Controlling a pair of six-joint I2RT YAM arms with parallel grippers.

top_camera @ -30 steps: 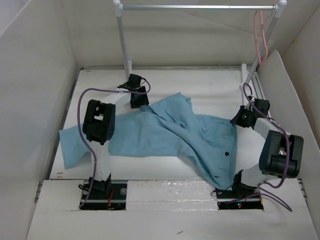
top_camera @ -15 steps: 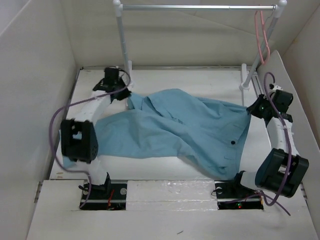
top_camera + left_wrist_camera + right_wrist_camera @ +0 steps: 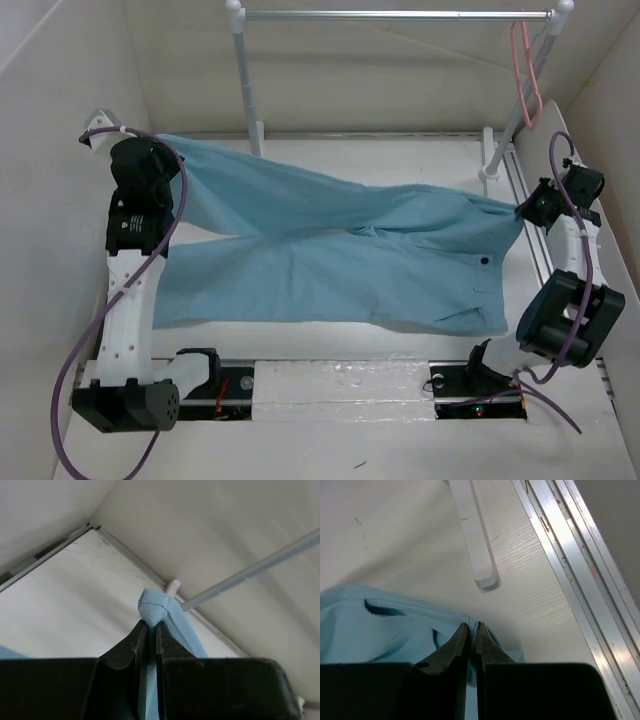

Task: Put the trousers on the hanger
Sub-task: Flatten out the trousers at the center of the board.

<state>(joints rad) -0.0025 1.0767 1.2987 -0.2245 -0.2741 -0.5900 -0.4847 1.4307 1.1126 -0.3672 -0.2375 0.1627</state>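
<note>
The light blue trousers point(image 3: 340, 255) are stretched wide across the table, waistband with a small dark button at the right, legs to the left. My left gripper point(image 3: 160, 145) is at the far left, raised, and shut on the end of the upper leg; the pinched cloth point(image 3: 156, 607) bulges past its fingertips. My right gripper point(image 3: 522, 208) is at the right edge, shut on the waistband corner point(image 3: 455, 622). The pink hanger point(image 3: 526, 75) hangs from the right end of the silver rail point(image 3: 395, 15), beyond and above the right gripper.
The rail stands on two white posts point(image 3: 242, 80) at the table's back. White walls close in on the left, back and right. A white post foot point(image 3: 472, 535) and an aluminium track point(image 3: 580, 555) lie near the right gripper.
Both arms have swung outward, the left far to the left and upward, the right slightly back. The crumpled trousers have been pulled out taut and flat between them.
</note>
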